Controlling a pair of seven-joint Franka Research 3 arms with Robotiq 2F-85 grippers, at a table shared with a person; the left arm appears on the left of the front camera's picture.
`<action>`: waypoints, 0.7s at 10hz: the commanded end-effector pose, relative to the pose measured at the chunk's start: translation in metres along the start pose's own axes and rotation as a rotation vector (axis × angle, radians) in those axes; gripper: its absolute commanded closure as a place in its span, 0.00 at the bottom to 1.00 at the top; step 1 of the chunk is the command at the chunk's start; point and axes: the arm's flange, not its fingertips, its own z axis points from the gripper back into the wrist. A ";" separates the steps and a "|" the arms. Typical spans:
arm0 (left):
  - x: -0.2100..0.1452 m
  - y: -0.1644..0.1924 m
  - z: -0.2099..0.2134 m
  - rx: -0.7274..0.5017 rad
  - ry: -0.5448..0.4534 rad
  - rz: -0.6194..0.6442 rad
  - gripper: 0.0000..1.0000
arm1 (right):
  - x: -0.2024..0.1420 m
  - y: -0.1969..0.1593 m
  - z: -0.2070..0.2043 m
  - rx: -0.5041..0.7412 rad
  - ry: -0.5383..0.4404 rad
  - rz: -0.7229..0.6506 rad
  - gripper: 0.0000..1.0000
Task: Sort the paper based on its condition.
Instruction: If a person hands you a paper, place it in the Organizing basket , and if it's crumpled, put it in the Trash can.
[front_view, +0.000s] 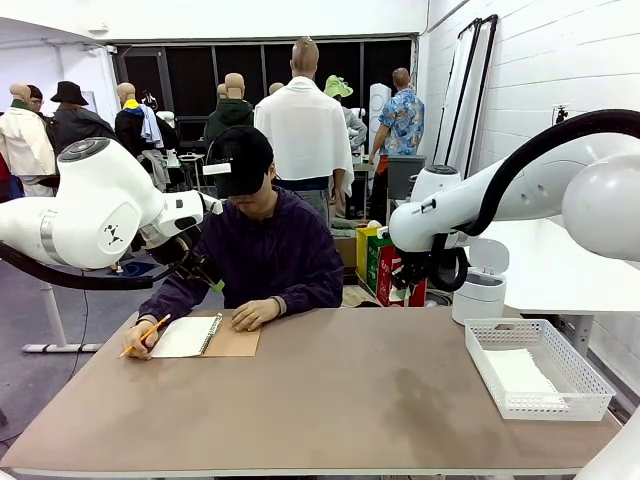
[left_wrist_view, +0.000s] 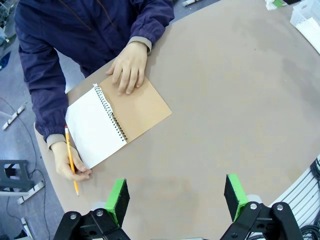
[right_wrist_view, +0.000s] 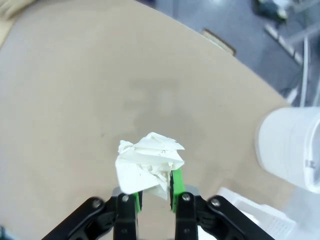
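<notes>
A crumpled ball of white paper (right_wrist_view: 150, 162) sits between the green pads of my right gripper (right_wrist_view: 152, 192), which is shut on it above the bare tan table (right_wrist_view: 75, 100). In the front view the right gripper (front_view: 440, 268) hangs high over the table's far right side. A flat white sheet of paper (front_view: 522, 372) lies in the white mesh basket (front_view: 590, 385). My left gripper (left_wrist_view: 175, 192) is open with nothing in it, hovering above the table near the person's notebook (left_wrist_view: 135, 107).
The person at the far side rests one hand (left_wrist_view: 127, 70) on the brown-covered spiral notebook (front_view: 210, 337) and holds a pencil (left_wrist_view: 70, 157) in the other. A white lidded bin (front_view: 480, 290) stands on the table's far right corner, also in the right wrist view as the bin (right_wrist_view: 292, 150).
</notes>
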 end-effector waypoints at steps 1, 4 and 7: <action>0.000 0.001 0.000 -0.002 0.000 0.001 0.00 | 0.009 -0.014 -0.002 -0.156 -0.018 -0.211 0.72; 0.000 0.001 0.000 -0.002 0.000 0.001 0.00 | 0.018 -0.053 0.005 -0.296 -0.004 -0.470 0.72; 0.000 0.001 0.000 -0.002 0.000 0.001 0.00 | 0.026 -0.087 0.001 -0.391 -0.028 -0.657 0.72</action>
